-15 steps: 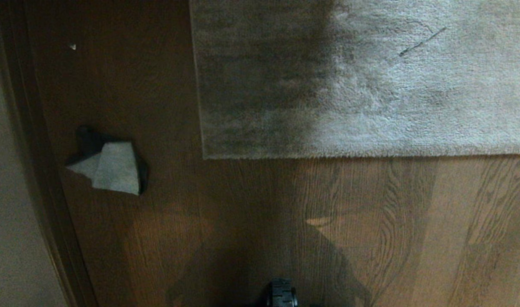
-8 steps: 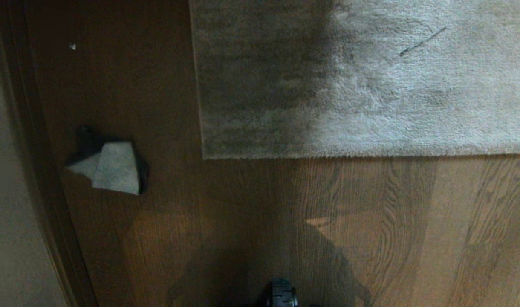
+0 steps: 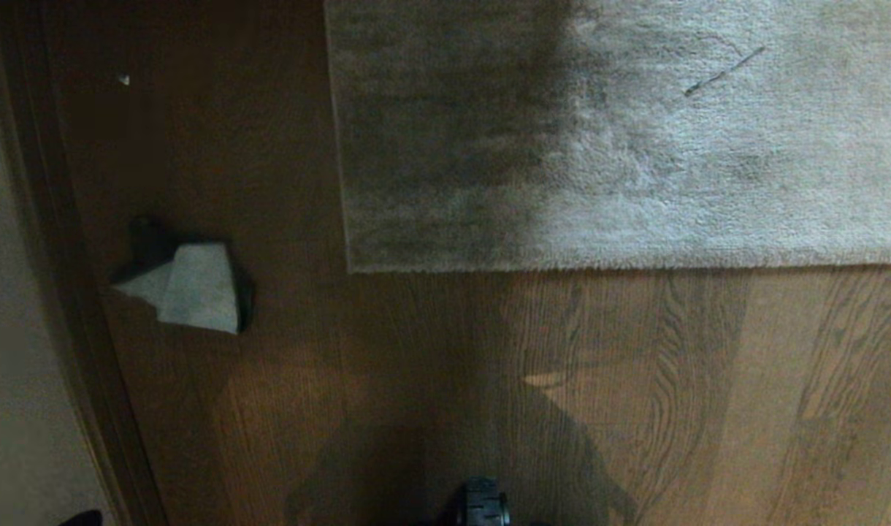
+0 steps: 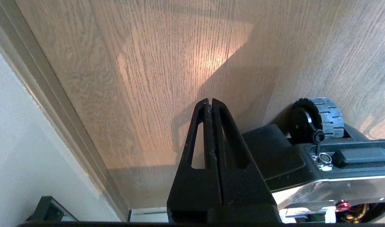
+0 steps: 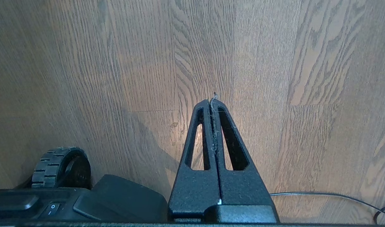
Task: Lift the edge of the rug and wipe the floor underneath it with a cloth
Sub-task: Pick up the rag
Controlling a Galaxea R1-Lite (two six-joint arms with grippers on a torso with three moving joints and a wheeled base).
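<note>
**Rug flat, cloth waiting, both claws clenched on nothing**

We see the floor (image 3: 387,380) filling most of the head view, brown planks crossed by our own shadow. The rug spreads from twelve to three o'clock, and the rug edge (image 3: 606,268) lies flat, so lifting has not begun. At nine o'clock the cloth (image 3: 193,288) sits crumpled near the skirting board (image 3: 73,307), well apart from the rug's corner, probably left there for the left arm to collect first. Our left claw (image 4: 210,101) hangs over bare floor beside the base wheel (image 4: 318,116), fingers pressed together, empty. Our right claw (image 5: 213,100) is likewise clenched and empty, lint clinging to its tips.
</note>
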